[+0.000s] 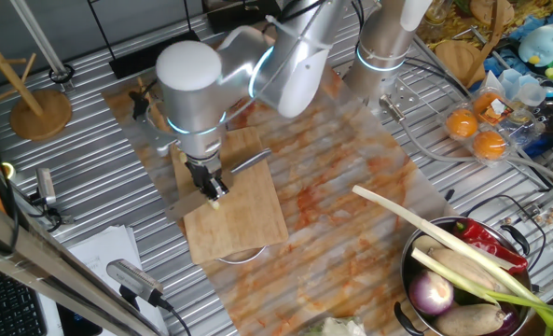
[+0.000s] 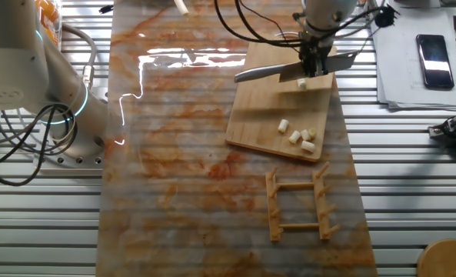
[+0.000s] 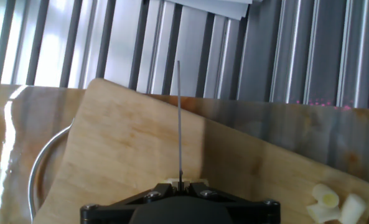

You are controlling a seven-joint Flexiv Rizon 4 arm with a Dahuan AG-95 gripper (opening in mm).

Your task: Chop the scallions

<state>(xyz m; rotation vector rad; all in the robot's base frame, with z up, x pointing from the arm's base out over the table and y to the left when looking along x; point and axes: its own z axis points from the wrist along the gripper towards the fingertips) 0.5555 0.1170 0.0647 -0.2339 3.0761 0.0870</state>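
The claw (image 2: pixel 314 68) gripped a knife (image 2: pixel 289 71) above the cutting board (image 2: pixel 266 115), blade over one scallion chunk (image 2: pixel 302 84); five more scallion chunks (image 2: pixel 298 135) lay near the board's edge.

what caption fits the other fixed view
Gripper holds a knife over the cutting board, cut scallions lying near its edge.

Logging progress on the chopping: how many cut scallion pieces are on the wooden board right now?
6. Five short pale cream scallion chunks cluster near the bamboo cutting board's corner, and a sixth chunk sits under the knife blade. The gripper may hide more.
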